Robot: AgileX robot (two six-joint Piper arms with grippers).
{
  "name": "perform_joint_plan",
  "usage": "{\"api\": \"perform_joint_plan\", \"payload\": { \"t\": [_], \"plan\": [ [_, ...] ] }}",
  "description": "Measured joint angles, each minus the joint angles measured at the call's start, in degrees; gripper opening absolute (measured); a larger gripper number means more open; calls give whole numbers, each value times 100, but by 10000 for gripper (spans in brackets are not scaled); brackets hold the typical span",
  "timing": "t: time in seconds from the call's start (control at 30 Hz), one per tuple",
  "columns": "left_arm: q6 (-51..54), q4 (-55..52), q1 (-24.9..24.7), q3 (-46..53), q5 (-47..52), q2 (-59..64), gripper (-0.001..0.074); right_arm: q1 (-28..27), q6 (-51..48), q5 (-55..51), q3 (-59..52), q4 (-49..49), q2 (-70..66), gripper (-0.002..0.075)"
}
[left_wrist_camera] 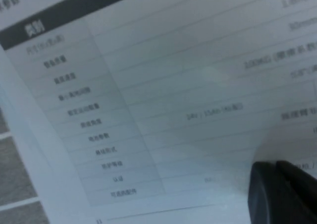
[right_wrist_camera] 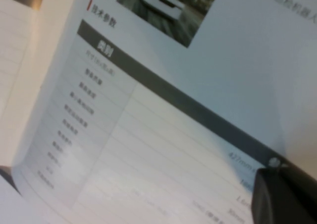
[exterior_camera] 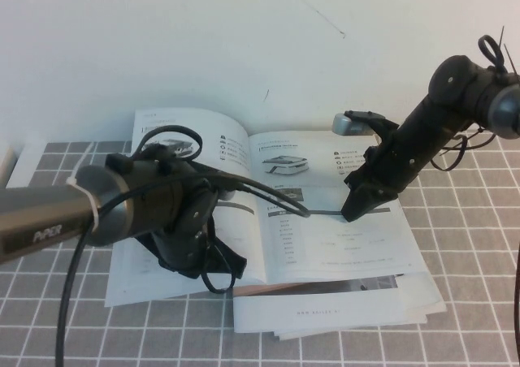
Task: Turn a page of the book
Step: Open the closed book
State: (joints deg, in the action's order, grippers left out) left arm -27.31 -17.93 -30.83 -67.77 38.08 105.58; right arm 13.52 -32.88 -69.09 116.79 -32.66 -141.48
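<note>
Closest to the camera in the high view, my left arm (exterior_camera: 122, 205) fills the lower left of the frame, a dark sleeve marked PiPER with a black cable looping beneath it. Its left gripper (exterior_camera: 195, 257) hangs low over the left-hand page of the book (exterior_camera: 244, 213), just left of centre in the frame. I cannot tell from any view whether that pincer is released or clenched; the left wrist view shows only one dark fingertip (left_wrist_camera: 282, 192) at the lower right corner, close above a printed spec table.

I see the book lying open in the middle of the frame on a grey tablecloth (exterior_camera: 471, 245) with a white grid. It rests on a stack of loose white papers (exterior_camera: 341, 314) that jut out along the lower edge, centre right.

My right arm (exterior_camera: 439, 115) reaches down from the upper right. The right gripper (exterior_camera: 351, 214) stands tip-down on the page (exterior_camera: 349, 229), the right-hand sheet of the book, touching it at its dark header bar, right of centre. Its pincer is clenched tight. I cannot tell whether any paper is caught between the fingers. In the right wrist view the page shows a small vehicle photo (right_wrist_camera: 163, 6) at the top and a table below.
</note>
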Motion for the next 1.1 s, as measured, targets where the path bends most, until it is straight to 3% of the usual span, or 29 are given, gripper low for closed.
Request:
{"api": "perform_joint_plan", "payload": {
  "t": [0.33,0.67,1.1],
  "plan": [
    [811,518,33,0,-62,225,-4,172,238,70,33,323,70,0],
    [834,386,33,-203,-1174,-1127,-4,290,263,-28,192,56,436,0],
    [742,352,465,-572,-1599,715,-4,299,514,24,203,126,-42,0]
  ]
}}
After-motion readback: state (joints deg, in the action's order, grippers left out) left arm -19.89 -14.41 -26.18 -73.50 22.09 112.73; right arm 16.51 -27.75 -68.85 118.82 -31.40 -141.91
